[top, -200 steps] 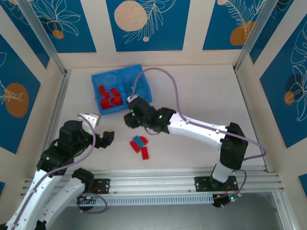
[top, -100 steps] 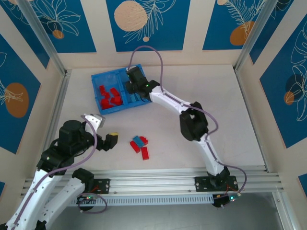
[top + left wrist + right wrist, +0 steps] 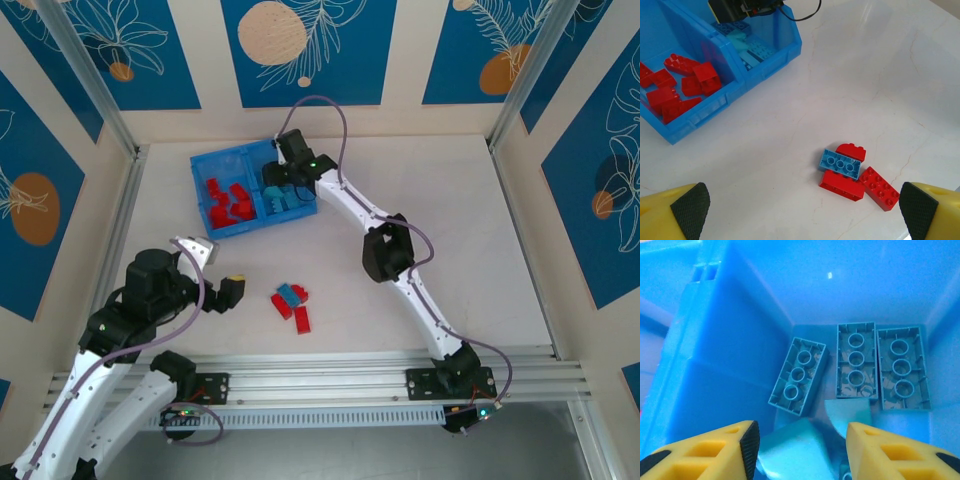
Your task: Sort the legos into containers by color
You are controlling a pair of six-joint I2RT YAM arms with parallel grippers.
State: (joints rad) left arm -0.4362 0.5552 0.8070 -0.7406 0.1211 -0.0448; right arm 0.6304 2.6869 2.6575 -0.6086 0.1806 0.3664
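The blue bin (image 3: 203, 163) stands at the back left. Its left compartment holds red legos (image 3: 228, 200); its right one holds light blue legos (image 3: 281, 198). My right gripper (image 3: 283, 180) hangs over the right compartment. In the right wrist view that gripper (image 3: 802, 445) is open, and a blurred light blue lego (image 3: 795, 450) lies loose between its fingers above several blue ones (image 3: 856, 360). My left gripper (image 3: 804, 212) is open and empty above the table. Ahead of it one light blue lego (image 3: 840, 163) rests on three red ones (image 3: 841, 184).
The small heap of legos (image 3: 292, 305) lies mid-table, near the front rail (image 3: 380, 375). The bin's divider wall (image 3: 715, 365) rises to the left of my right gripper. Metal posts and patterned panels close in the table on three sides.
My right arm swung from beside the table heap out to the bin's right compartment, and its jaws have parted from the light blue lego. My left gripper shifted slightly right.
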